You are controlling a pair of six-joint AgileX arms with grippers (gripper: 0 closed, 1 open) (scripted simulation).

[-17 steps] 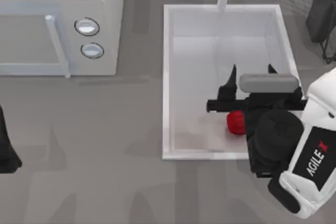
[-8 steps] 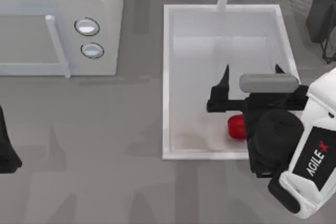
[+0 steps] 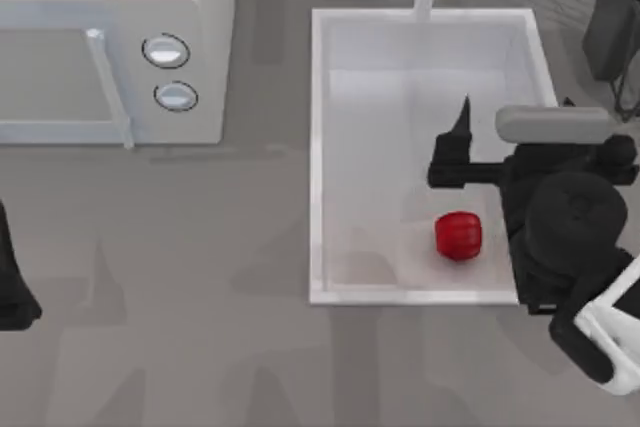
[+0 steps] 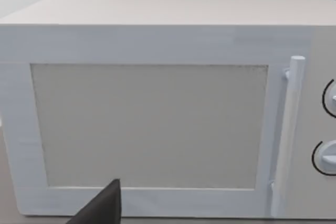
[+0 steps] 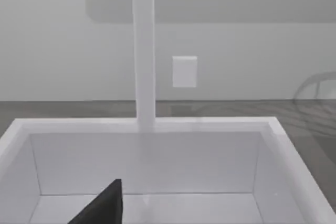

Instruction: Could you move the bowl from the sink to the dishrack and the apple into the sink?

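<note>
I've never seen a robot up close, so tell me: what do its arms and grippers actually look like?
The right arm is bulky matte black with a white glossy shell farther back and a grey bar across the wrist. The right gripper has thin, pointed black fingers. The left arm, parked at the table's left edge, shows as a black shape.

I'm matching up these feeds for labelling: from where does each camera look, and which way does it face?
Top view: above the table, looking down on the sink, apple, microwave; the right gripper over the sink, the left arm parked at the left edge.
Left wrist view: on the left arm, facing the microwave door; a dark fingertip shows.
Right wrist view: on the right arm, over the sink, facing the faucet and back wall; one fingertip shows.
Shared: top and right wrist views share sink and faucet; top and left wrist views, the microwave.
</note>
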